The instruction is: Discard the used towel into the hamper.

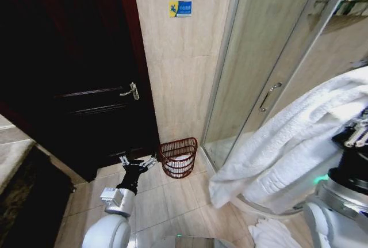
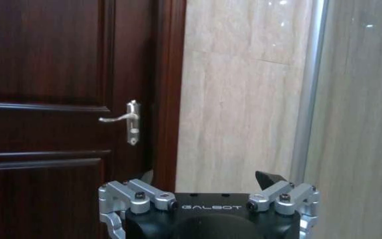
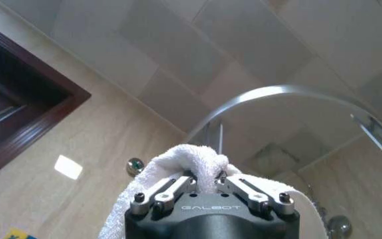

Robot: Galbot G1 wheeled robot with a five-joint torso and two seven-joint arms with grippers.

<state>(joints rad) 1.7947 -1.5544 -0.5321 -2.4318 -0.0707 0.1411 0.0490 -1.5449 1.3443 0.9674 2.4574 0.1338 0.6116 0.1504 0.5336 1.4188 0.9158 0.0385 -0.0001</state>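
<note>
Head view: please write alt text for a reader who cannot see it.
The right gripper holds a large white towel raised at the right, in front of a glass shower door. The open left gripper is held well above the level of the hamper, which stands on the tiled floor by a dark door.

A: Where does the head camera look?
B: Down from high up, at the floor (image 1: 172, 202), the dark door (image 1: 69, 58) at ten o'clock and the hamper (image 1: 178, 157) far below.
A: And the wrists?
B: The left one looks straight at the wall, with that same door (image 2: 45, 99) on the left. The right one points up at the ceiling (image 3: 244, 55).
</note>
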